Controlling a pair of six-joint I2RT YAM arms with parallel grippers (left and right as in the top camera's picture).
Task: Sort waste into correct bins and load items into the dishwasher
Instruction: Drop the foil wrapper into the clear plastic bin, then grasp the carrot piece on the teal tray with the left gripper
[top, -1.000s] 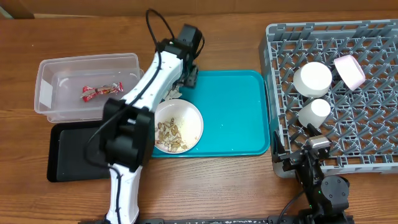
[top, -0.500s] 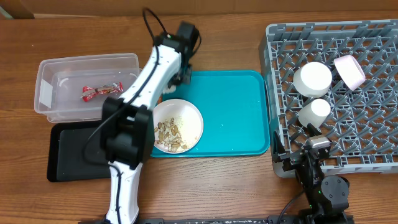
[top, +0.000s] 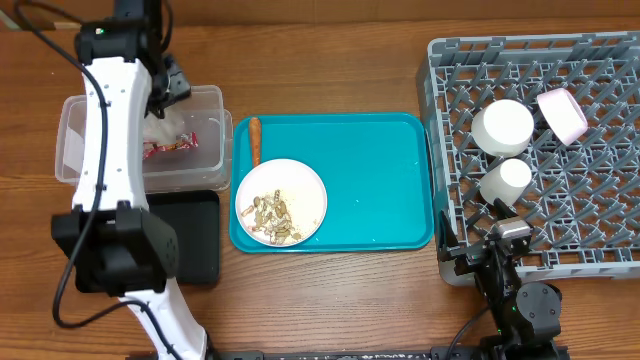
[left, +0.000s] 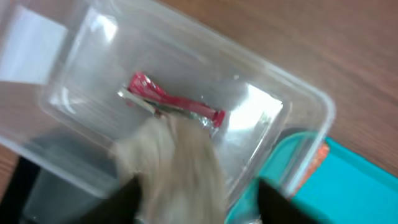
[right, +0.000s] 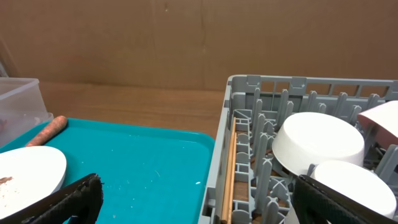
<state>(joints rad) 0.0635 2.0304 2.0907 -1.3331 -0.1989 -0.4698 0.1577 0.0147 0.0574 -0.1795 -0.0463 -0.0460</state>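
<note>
Overhead, the biggest change is my left arm. A second ago it reached across the teal tray (top: 380, 180); now it has swung over the clear tub (top: 212, 100). The grey dish rack (top: 436, 150), far to the tub's right, looks as it did, with two white bowls (top: 503, 126) upside down in it.

The teal tray sits just right of the tub. The crumpled napkin that lay beside the plate (top: 314, 185) is gone from it. The black tray (top: 195, 240) lies on the tub's near side, touching or almost touching it, with nothing I can see on it.

In the left wrist view the napkin (left: 177, 165) hangs over the tub's inside, directly above the red wrapper (left: 174, 102) on the tub floor. The left gripper (left: 200, 194) has its jaws apart, with the napkin in the gap. It looks let go, though I can't tell if it is touching a finger.

My read is that the napkin is as good as binned with the wrapper.

Right of the tub, the plate holds beige scraps (top: 268, 215). The orange food piece (top: 254, 140) lies on the tray's edge nearest the tub. Both are yet to be sorted, probably into the black tray.

The right gripper (right: 205, 199) waits far right of the tub at the rack's near edge, jaws wide and empty. The chopsticks (right: 230, 168) are tucked along the rack wall.
</note>
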